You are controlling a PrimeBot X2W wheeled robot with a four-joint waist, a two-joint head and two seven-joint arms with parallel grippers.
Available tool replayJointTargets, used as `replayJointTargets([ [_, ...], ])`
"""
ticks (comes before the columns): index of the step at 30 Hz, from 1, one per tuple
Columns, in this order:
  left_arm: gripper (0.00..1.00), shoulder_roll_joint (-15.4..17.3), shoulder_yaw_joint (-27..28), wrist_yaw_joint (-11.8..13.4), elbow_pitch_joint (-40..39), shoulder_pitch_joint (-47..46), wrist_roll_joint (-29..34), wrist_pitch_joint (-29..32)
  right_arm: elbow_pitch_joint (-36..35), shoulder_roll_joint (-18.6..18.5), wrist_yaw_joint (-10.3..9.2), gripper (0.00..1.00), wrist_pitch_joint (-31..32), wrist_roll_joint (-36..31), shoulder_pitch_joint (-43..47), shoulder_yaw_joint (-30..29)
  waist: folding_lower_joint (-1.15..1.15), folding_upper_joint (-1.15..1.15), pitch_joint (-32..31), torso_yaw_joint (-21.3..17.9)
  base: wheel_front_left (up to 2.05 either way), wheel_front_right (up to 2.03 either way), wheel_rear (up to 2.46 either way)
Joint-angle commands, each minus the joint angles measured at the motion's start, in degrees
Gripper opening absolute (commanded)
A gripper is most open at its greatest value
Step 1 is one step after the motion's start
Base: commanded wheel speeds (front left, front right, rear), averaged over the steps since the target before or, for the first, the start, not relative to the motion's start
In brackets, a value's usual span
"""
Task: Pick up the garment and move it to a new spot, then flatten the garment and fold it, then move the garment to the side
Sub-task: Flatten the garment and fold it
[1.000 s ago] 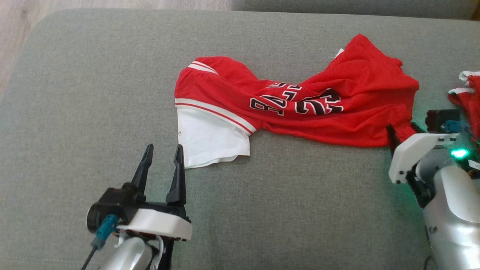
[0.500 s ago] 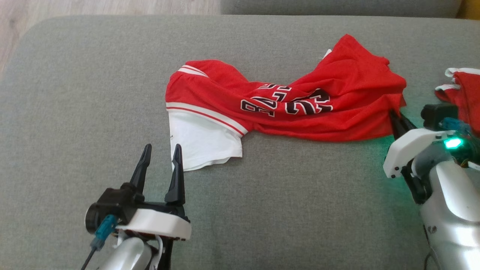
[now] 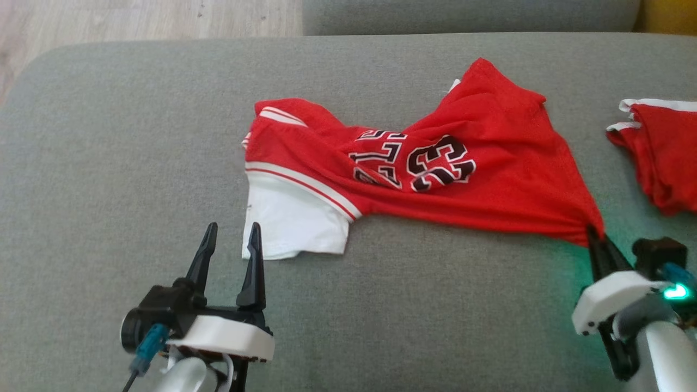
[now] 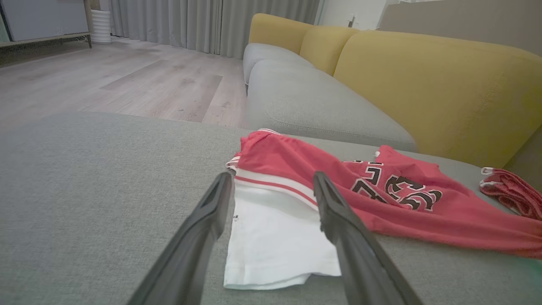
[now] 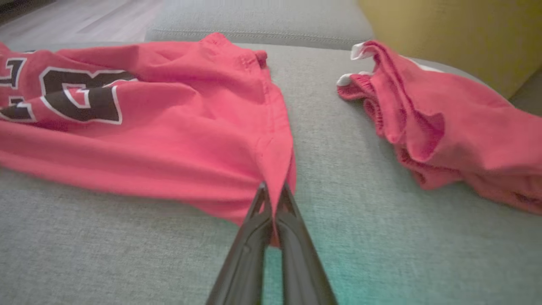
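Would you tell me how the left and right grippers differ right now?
The left gripper stands open and empty; the right gripper is shut on the red jersey at its corner. The left is by the white sleeve, the right at the opposite end. Both have dark fingers.

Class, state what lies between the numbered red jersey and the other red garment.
Bare grey cushion, seen in the head and right wrist views.
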Motion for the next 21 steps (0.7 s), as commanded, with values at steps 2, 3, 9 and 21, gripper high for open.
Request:
replayJointTargets([
  [2,1.0,1.2,1.8,0.3,-1.9,-1.2,-0.3,-0.5,-3.1,0.8,-0.04,0.49,-1.5,-1.8,1.1,-1.9,0.0,0.0,-0.3,-0.4,0.0,0.0,0.0],
  [3,1.0,1.2,1.8,0.3,-1.9,-1.2,-0.4,-0.5,-3.4,1.4,-0.04,0.89,-1.8,-2.3,1.7,-2.9,0.0,0.0,-0.3,-0.5,0.0,0.0,0.0],
  [9,1.0,1.1,1.5,0.2,-1.6,-1.0,-0.5,-0.5,-5.6,3.6,-0.04,1.0,-2.8,-3.7,4.1,-6.6,0.0,0.0,-0.9,-0.6,0.0,0.0,0.0],
  [21,1.0,1.2,1.6,0.2,-1.4,0.7,-1.1,-0.8,-14.9,5.2,-0.04,1.0,-2.6,-4.5,5.7,-6.1,0.0,0.0,-5.3,-0.1,0.0,0.0,0.0],
])
